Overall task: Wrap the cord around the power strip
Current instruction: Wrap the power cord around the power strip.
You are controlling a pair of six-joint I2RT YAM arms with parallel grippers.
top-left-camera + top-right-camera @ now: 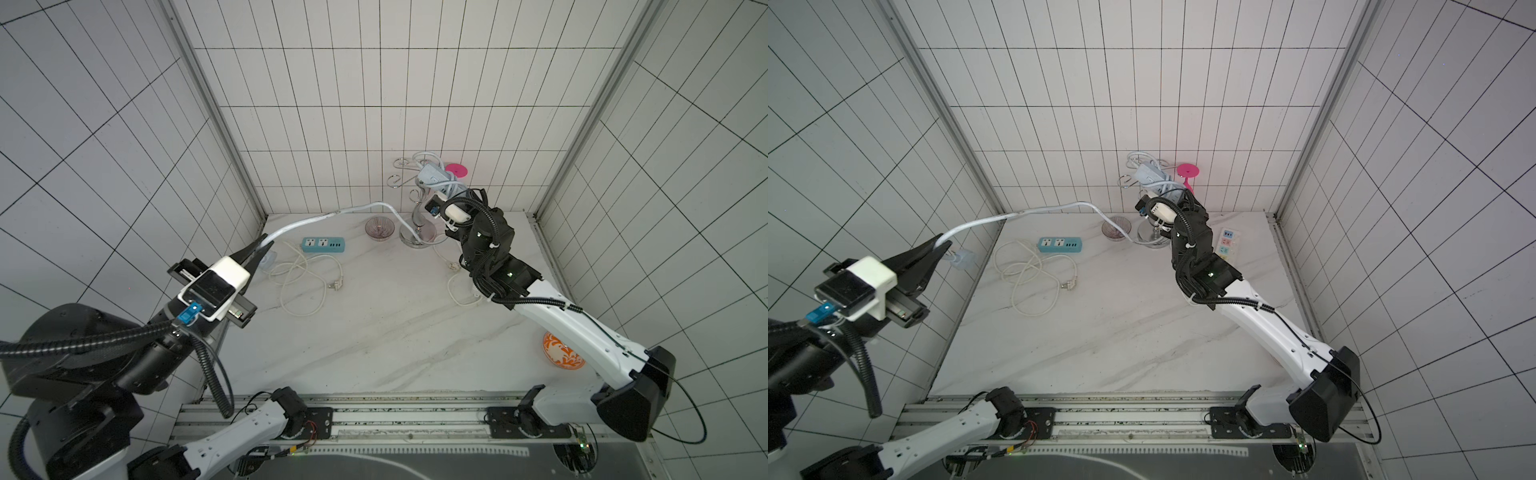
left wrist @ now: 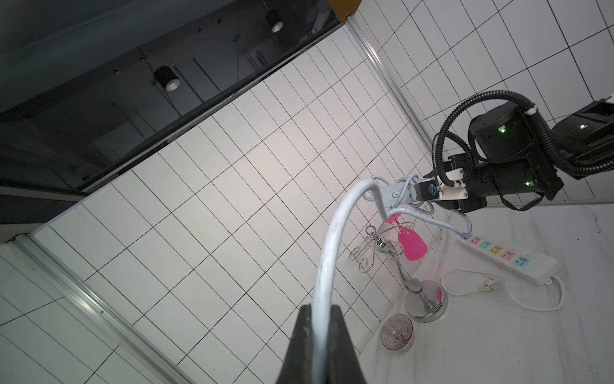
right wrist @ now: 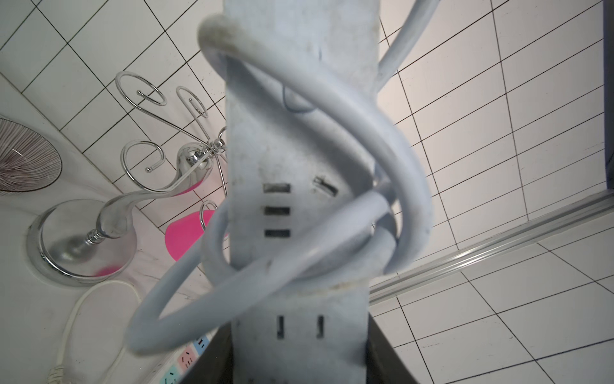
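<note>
Right wrist view: loops on, long tail to go

Several loose turns of cord (image 3: 410, 179) already circle the strip (image 3: 285, 156). The right gripper (image 3: 295, 352) clamps the strip by one end, up in the air near the back wall, above a metal stand (image 1: 417, 237). From there the cord spans the table to the left gripper (image 1: 259, 242), which is pressed together on it just short of the plug (image 1: 266, 259), high over the table's left edge.

I'd call this mid-wrap, since a long stretch is not yet wound. Next, I reckon, the left arm must carry its end across and around the strip. It will need to hold tension so the slack turns don't slip off, and stay clear of the stand's hooks.

Below, the marble table (image 1: 374, 332) holds a teal strip (image 1: 323, 244), a bowl (image 1: 379, 228) and a white strip (image 1: 1227, 245). Tiled walls close three sides.
</note>
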